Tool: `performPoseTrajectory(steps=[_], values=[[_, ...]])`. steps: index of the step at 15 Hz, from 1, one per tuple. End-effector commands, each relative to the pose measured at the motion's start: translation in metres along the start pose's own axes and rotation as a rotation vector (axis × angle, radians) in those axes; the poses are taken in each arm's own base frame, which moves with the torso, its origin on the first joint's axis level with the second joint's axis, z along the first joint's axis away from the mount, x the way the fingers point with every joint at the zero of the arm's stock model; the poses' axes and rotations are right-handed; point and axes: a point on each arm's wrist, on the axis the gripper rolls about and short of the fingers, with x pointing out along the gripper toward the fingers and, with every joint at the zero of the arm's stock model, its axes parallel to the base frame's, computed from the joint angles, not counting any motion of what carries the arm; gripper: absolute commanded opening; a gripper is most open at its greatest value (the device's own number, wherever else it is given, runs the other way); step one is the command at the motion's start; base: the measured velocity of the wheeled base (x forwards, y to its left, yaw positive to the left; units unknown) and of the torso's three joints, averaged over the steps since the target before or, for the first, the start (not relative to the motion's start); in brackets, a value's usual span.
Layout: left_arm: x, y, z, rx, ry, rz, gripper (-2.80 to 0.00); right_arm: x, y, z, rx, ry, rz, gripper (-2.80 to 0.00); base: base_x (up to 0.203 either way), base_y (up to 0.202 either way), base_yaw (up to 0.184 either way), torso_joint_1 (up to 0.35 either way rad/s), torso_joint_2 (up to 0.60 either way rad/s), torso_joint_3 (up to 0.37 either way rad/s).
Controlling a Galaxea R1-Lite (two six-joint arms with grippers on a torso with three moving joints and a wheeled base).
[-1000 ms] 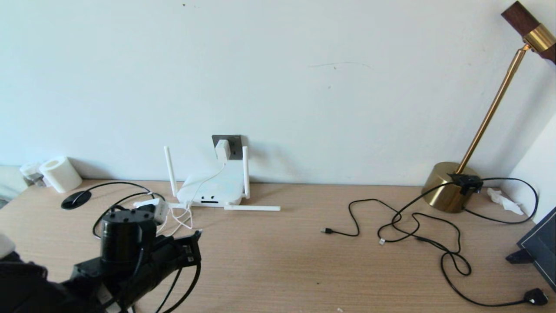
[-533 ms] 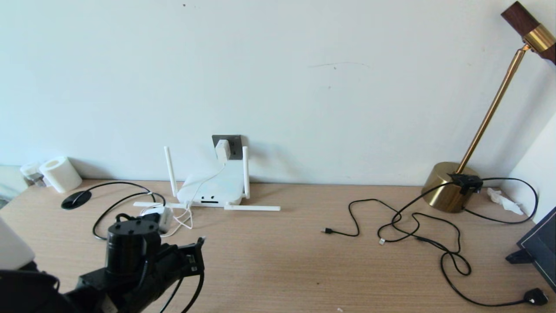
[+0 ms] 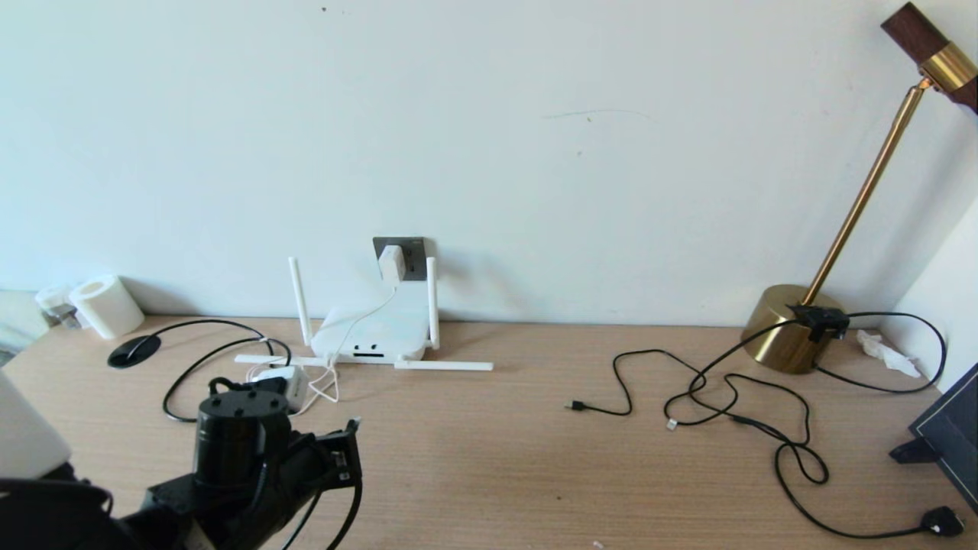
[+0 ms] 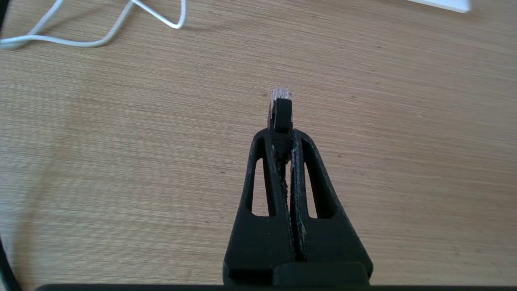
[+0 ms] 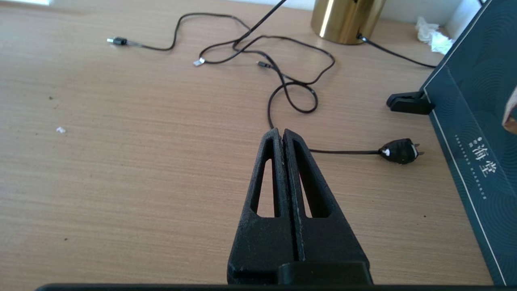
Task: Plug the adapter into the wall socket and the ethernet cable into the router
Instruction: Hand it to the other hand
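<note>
L gripper (image 4: pixel 282 135) is clenched on the ethernet cable (image 4: pixel 281 111) just behind its connector. In the L wrist view the clear tip pokes out past the fingertips, long axis in line w/ the fingers, pointing straight away from the wrist, roughly level above the bare desk (image 4: pixel 121 161). In the head view that gripper (image 3: pixel 348 451) sits at approx 8 o'clock of the scene, tip aimed toward 1 o'clock, i.e. up-right across the desktop; the black cable loops down from it toward the near edge.

Router (image 3: pixel 374 332) lies flat at the back of the desk against the wall, approx 10 o'clock from scene centre, well apart from the held connector and at approx 12–1 o'clock from it. Dark port slots face the robot. Two antennas stand upright, two lie flat along the desk, long axis 3–9 o'clock.

Adapter (image 3: pixel 391 263) is seated in the wall socket (image 3: pixel 412 256), directly at 12 o'clock above the router; its thin white cord drops over the router top and curls on the desk at the router's 8 o'clock.

R gripper (image 5: pixel 282 135) is parked over the desk on the R side, fingers pressed together w/ nothing between them, black mains plug (image 5: pixel 400 150) at its 3 o'clock in the R wrist view.
</note>
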Motion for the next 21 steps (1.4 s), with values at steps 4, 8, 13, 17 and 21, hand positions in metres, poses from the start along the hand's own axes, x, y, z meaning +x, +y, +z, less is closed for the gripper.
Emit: performPoseTrajectory(steps=[4,8,13,17,21], values=[[0.003,0.000,-0.004,0.023,0.010,0.022,-2.80,-0.001,0.000,-0.001,0.001,-0.011,-0.001,-2.80,0.000,0.000,0.000,0.000,0.00,0.000],[0.011,0.003,-0.007,0.017,0.033,0.032,-2.80,-0.001,0.000,-0.001,0.001,-0.011,-0.001,-2.80,0.000,0.000,0.000,0.000,0.00,0.000],[0.030,0.024,-0.001,-0.034,0.050,0.049,-2.80,-0.001,0.000,-0.001,0.001,-0.011,-0.001,-2.80,0.000,0.000,0.000,0.000,0.00,0.000],[0.045,0.028,0.005,0.015,0.045,0.022,-2.80,-0.001,0.000,-0.001,0.001,-0.011,-0.001,-2.80,0.000,0.000,0.000,0.000,0.00,0.000],[0.053,0.029,0.007,0.007,0.047,-0.006,-2.80,-0.001,0.000,-0.001,0.001,-0.011,-0.001,-2.80,0.000,0.000,0.000,0.000,0.00,0.000]])
